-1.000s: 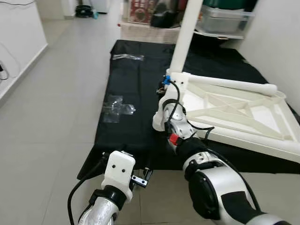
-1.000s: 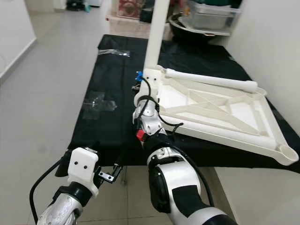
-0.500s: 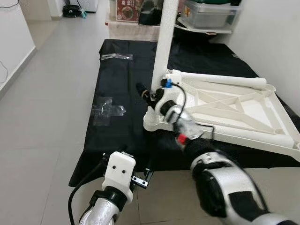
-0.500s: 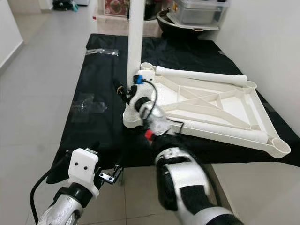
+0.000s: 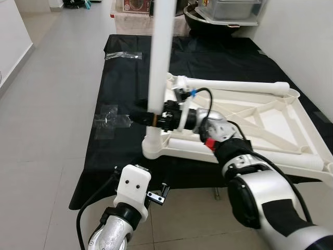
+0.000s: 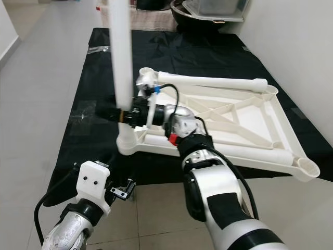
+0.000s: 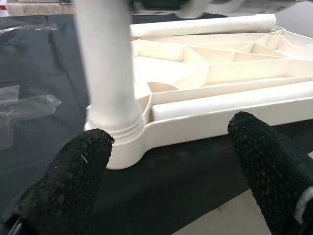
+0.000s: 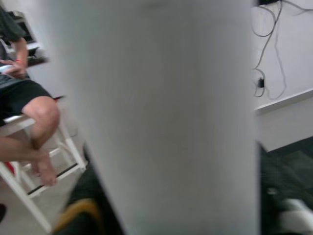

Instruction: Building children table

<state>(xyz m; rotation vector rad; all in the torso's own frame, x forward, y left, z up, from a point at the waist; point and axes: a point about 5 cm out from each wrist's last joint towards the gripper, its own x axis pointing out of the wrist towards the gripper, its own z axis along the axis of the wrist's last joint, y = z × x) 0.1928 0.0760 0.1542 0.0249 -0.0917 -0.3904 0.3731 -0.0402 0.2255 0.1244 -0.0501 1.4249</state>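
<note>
Right gripper [image 5: 141,115] clamped around the upright white table leg [image 5: 160,57], low on the shaft, black fingers [image 6: 106,113] poking out past it on the robot's left side. Leg standing vertical in the near-left corner socket [image 5: 154,147] of the upturned white tabletop [image 5: 270,122], threaded collar just above the socket rim. From the right wrist camera, leg shaft [image 8: 161,117] blurred and very close; beyond it a person's bare leg [image 8: 36,122] on a white chair [image 8: 24,181], cables on a far wall.

Tabletop lying underside up on a black cloth covering a raised table, diagonal ribs crossing its inside. Second white leg [image 5: 234,86] lying flat along the tabletop's far edge. Open sockets at the other corners.

Left gripper [image 7: 171,161] held low in front of the cloth's near edge, fingers [image 7: 78,171] spread wide, holding nothing, aimed toward the socket corner and apart from it. White wrist housing [image 5: 132,187] of the left arm over bare tile.

Clear plastic wrapping [image 5: 112,120] on the cloth left of the leg, another crumpled piece [image 5: 125,54] farther back. Storage boxes [image 5: 229,10] beyond the cloth's far end.
</note>
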